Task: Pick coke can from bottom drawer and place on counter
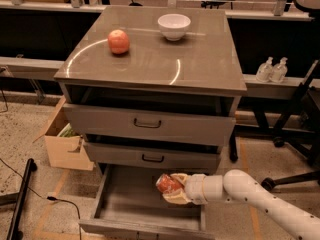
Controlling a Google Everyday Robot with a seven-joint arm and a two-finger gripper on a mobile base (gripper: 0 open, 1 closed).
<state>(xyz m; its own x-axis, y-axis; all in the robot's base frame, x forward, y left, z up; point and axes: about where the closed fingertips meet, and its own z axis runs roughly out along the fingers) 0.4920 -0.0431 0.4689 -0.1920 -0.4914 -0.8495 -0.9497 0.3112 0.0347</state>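
Your gripper (169, 188) is over the right side of the open bottom drawer (131, 202), with the white arm (260, 196) reaching in from the near right. The fingers (176, 197) are clamped on the coke can (166, 183). The can lies tilted in the grasp, just below the middle drawer (150, 157); you can't tell whether it touches the drawer floor. On the counter (150, 64), an apple (118, 41) sits far left and a white bowl (174, 26) far center, well apart. A cardboard box (65, 145) is on the floor to the left of the cabinet.
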